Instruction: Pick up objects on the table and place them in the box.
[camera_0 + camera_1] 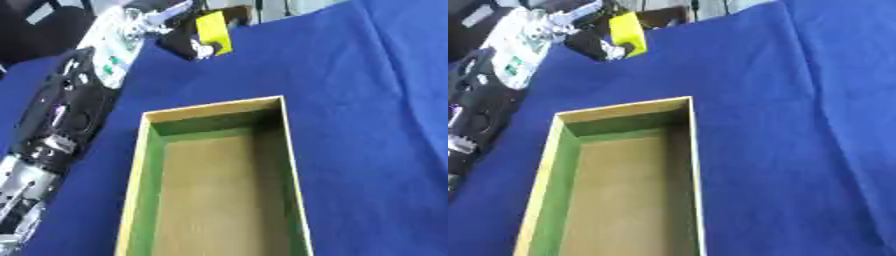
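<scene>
The left robot hand [179, 42] pinched a small yellow block [213, 31] beyond the empty green-lined wooden box [138, 165]; carried so far, it might slip onto the blue-clothed bench [367, 100]

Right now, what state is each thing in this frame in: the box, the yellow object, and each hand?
Box: open-topped, nothing visible inside, resting on the blue cloth.
Yellow object: held in the left hand beyond the box's far end, not in the box.
Left hand: fingers curled on the yellow object, arm reaching in from the left.
Right hand: not in view.
</scene>
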Robot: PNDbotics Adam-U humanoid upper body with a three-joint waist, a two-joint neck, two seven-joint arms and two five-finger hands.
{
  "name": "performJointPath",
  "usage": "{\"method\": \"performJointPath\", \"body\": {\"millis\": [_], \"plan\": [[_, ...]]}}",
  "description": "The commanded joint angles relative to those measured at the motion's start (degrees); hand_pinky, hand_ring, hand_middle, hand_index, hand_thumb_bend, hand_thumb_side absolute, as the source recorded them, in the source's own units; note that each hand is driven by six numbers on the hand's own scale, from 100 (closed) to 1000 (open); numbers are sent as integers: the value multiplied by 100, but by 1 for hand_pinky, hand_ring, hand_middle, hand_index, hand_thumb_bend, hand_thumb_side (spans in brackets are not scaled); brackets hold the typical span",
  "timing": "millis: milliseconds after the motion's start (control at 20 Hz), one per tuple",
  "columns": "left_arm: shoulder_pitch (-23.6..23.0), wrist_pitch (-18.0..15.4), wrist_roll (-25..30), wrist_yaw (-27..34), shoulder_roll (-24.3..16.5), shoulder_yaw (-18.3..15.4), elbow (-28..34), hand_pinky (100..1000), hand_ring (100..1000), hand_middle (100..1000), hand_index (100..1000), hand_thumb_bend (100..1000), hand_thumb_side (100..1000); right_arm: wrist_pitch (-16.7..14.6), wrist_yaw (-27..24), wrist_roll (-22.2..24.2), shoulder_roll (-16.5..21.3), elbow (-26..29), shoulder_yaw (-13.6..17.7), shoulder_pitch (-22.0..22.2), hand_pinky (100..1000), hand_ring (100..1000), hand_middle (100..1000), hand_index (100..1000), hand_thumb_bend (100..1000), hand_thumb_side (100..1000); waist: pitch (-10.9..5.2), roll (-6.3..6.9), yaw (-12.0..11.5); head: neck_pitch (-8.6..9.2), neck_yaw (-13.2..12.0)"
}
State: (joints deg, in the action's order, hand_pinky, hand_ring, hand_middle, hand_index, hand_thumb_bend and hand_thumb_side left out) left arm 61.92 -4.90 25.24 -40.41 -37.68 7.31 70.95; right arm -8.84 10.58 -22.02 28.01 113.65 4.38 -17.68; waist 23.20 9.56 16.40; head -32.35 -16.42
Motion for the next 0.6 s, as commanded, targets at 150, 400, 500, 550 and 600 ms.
{"method": "performJointPath", "body": {"millis": [150,400,500,550,600], "plan": [[-318,577,-224,616,-591,140,1485,100,350,295,385,100,255,25,-74,-63,181,94,96,44,466,618,622,764,105,580,-294,-110,-186,-256,214],[-1122,1517,-335,1444,-858,236,3699,100,350,289,387,100,257,47,-127,-83,201,94,101,37,470,620,623,764,100,579,-396,-174,-372,-361,433],[-1341,1676,-332,1588,-847,270,4199,100,351,288,388,100,212,48,-155,-90,197,94,103,23,471,620,623,764,101,585,-430,-209,-435,-369,516],[-1415,1646,-350,1611,-846,311,4283,100,353,289,387,100,256,48,-168,-95,192,94,106,15,472,620,623,764,100,579,-443,-225,-459,-369,551],[-1480,1584,-377,1601,-849,357,4325,100,353,289,387,100,256,49,-179,-100,188,94,109,9,472,621,623,764,100,579,-453,-237,-475,-369,580]]}}
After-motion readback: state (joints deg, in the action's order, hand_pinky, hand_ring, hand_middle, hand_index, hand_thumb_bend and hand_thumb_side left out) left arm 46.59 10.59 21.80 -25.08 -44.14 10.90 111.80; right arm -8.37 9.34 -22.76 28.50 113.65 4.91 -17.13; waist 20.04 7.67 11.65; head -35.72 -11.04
